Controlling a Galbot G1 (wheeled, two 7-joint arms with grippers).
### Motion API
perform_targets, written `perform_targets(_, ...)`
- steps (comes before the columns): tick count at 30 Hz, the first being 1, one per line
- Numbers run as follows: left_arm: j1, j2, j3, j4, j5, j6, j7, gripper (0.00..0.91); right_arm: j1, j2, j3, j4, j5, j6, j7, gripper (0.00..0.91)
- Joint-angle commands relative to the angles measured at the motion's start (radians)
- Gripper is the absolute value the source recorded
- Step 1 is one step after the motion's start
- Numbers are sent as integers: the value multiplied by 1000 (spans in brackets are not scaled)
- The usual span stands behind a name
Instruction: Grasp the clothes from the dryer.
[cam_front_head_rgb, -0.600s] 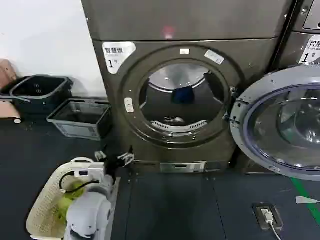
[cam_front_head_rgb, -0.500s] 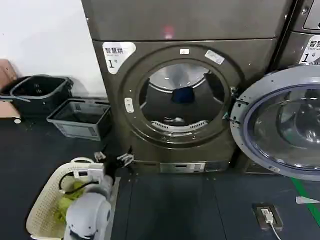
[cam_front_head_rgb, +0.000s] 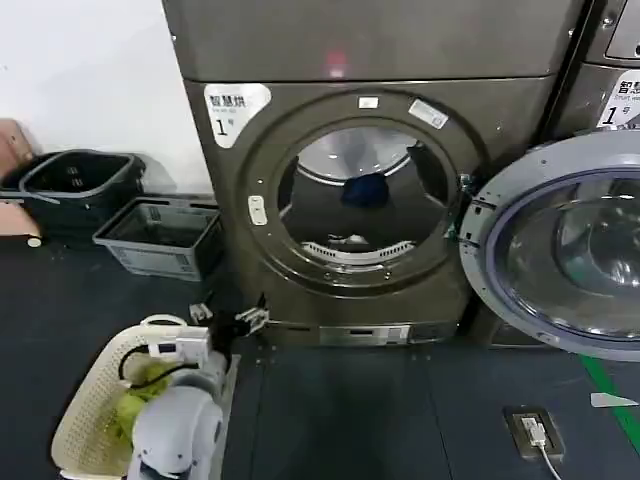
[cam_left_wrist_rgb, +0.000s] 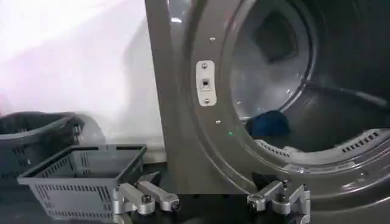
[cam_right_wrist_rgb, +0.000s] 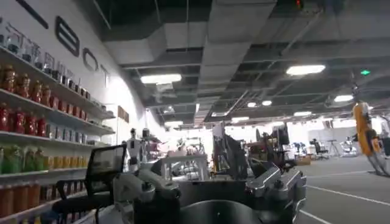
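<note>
Since the earlier frame the left claw (cam_front_head_rgb: 228, 318) has barely shifted, hanging low in front of the dryer (cam_front_head_rgb: 360, 190) with its metal fingers (cam_left_wrist_rgb: 146, 197) spread wide and nothing between them. The dryer is a dark bronze-grey metal box on a dark floor (cam_front_head_rgb: 340, 420) against a white wall (cam_front_head_rgb: 90, 80), its round door (cam_front_head_rgb: 560, 250) swung open to the right, and a blue piece of clothing (cam_front_head_rgb: 365, 188) lies inside the shiny steel drum (cam_left_wrist_rgb: 286, 91). Two grey slatted plastic baskets (cam_front_head_rgb: 165, 235) stand left of it, a cream woven basket (cam_front_head_rgb: 100, 400) sits under the left arm, and the right claw (cam_right_wrist_rgb: 213, 195) points away into a large hall, open and empty.
</note>
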Motion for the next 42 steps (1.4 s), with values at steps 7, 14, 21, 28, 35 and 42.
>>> perform_targets(7, 2, -2, -1, 3, -3, 49, -1, 907, -1, -2, 0, -8, 2, 3, 15, 907)
perform_targets(14, 5, -2, -1, 0, -20, 49, -10, 907, -2, 0, 3, -11, 10, 2, 24, 907)
perform_targets(21, 5, -3, 0, 2, -22, 49, -10, 907, -7, 0, 5, -12, 14, 1, 26, 907)
perform_targets(28, 7, -4, -1, 1, -22, 49, -9, 907, -9, 2, 5, -16, 17, 3, 25, 907)
perform_targets(35, 9, -3, 1, 4, -21, 49, -8, 907, -9, 8, 1, -17, 21, 7, 22, 907)
perform_targets(42, 10, -2, -1, 6, -20, 49, -7, 907, -6, 12, -10, -12, 20, 10, 20, 907)
